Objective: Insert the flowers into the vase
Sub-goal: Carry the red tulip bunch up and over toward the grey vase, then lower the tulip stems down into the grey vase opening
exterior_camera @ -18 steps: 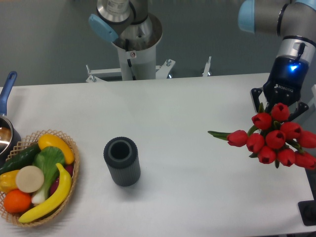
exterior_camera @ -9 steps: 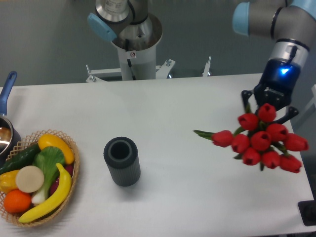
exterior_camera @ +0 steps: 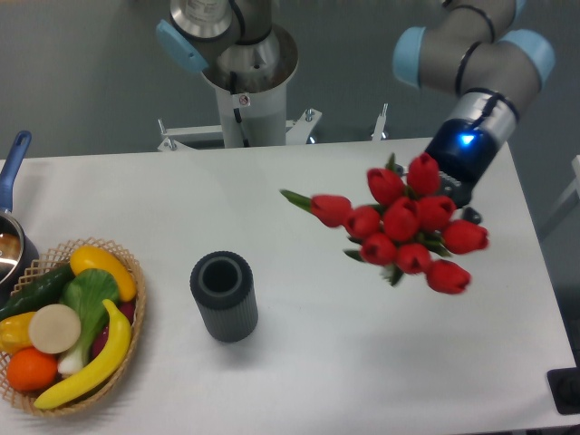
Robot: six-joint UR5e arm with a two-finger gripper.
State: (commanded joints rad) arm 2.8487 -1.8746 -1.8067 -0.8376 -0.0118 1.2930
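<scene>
Carrying the red tulip bunch [exterior_camera: 403, 224] leftward and higher than a second ago, the gripper [exterior_camera: 450, 186], clamped on its hidden stems, nears the ribbed grey vase [exterior_camera: 223, 296], which stands upright and empty, well apart.

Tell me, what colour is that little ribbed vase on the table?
Dark grey; the vase shows clearly in the fixed camera view.
</scene>
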